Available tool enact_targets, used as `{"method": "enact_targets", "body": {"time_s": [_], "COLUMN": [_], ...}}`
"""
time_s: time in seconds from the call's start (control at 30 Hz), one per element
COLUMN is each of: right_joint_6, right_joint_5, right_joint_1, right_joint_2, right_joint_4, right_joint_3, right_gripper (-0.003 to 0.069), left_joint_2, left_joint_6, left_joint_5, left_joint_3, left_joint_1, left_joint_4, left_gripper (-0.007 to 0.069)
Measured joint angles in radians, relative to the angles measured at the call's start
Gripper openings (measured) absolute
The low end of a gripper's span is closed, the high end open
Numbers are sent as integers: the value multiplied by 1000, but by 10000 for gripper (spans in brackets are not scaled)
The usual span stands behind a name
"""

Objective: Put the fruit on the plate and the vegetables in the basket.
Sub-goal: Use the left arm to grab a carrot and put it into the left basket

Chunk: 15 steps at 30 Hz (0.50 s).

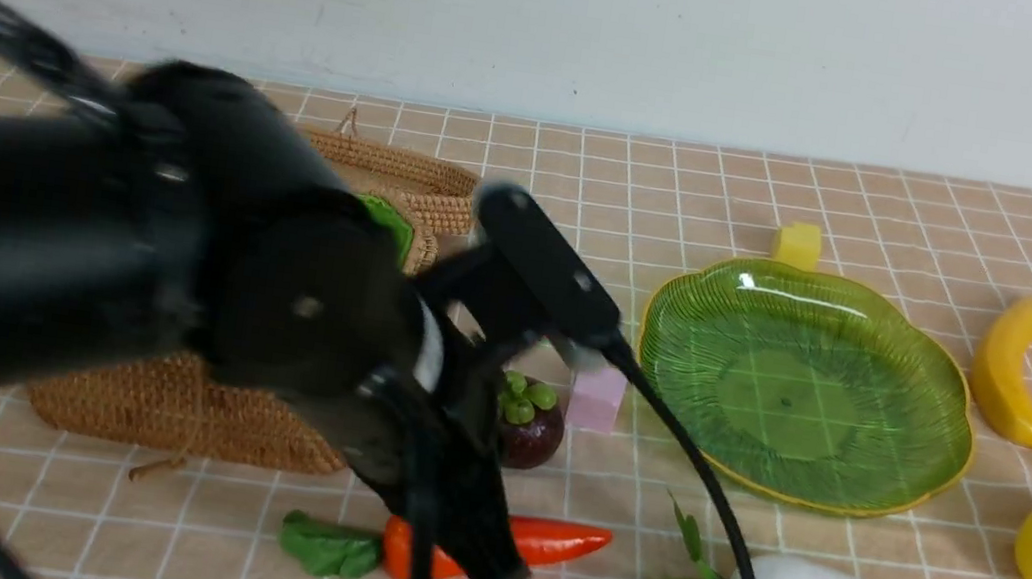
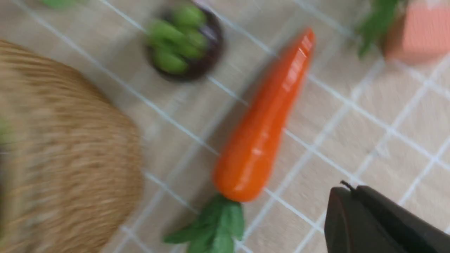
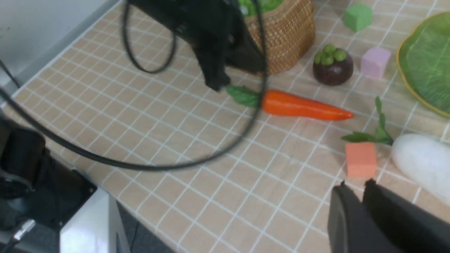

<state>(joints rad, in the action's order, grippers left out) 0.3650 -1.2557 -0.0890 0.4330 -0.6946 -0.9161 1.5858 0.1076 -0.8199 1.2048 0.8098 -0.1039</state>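
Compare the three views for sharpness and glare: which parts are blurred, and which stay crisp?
Front view: the left arm is smeared and soft, while the plate is crisp, with white glare by its far rim. Left wrist view: all streaked, the basket worst; the carrot shows shiny highlights. Right wrist view: the mangosteen fairly sharp, the looping cable blurred.

Behind your table (image 1: 891, 211) stands a plain white wall (image 1: 555, 12), faintly scuffed. A tan cloth (image 1: 139, 529) with a white grid covers the top, evenly lit, with soft shadows. In the right wrist view you can see the table's near edge, a white support (image 3: 88, 225) under it, and grey floor (image 3: 140, 242) below.
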Motion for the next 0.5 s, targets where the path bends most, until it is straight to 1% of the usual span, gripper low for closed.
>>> {"method": "enact_targets", "body": {"time_s": [0.03,0.07,0.1,0.13,0.17,0.2,0.27,0.3,0.33,0.37,0.4,0.43,0.47,0.5], "right_joint_6": [0,-1,-1,-2,-2,-2,-3,-3,-3,-3,-3,-3,-3,-3], "right_joint_5": [-2,-7,-7,-7,-7,-7,-7,-7,-7,-7,-7,-7,-7,-7], "right_joint_1": [0,0,0,0,0,0,0,0,0,0,0,0,0,0], "right_joint_2": [0,0,0,0,0,0,0,0,0,0,0,0,0,0], "right_joint_4": [0,-1,-1,-1,-1,-2,-2,-2,-2,-2,-2,-2,-2,-2], "right_joint_3": [0,0,0,0,0,0,0,0,0,0,0,0,0,0], "right_gripper": [91,91,91,91,91,91,91,91,91,91,91,91,91,91], "left_joint_2": [18,77,85,144,157,200,248,258,290,320,340,343,378,378], "left_joint_6": [4,16,18,38,40,72,119,130,166,194,205,207,217,217], "left_joint_5": [-6,-17,-17,-17,-16,-9,11,16,32,41,49,51,70,70], "left_joint_3": [9,39,43,77,77,100,114,115,119,120,120,120,120,120], "left_joint_1": [3,9,10,10,10,10,9,9,9,9,9,9,9,9], "left_joint_4": [0,-10,-11,-32,-32,-50,-70,-74,-92,-111,-131,-135,-178,-183], "left_gripper": [18,76,76,166,177,269,367,386,444,486,504,504,514,514]}}
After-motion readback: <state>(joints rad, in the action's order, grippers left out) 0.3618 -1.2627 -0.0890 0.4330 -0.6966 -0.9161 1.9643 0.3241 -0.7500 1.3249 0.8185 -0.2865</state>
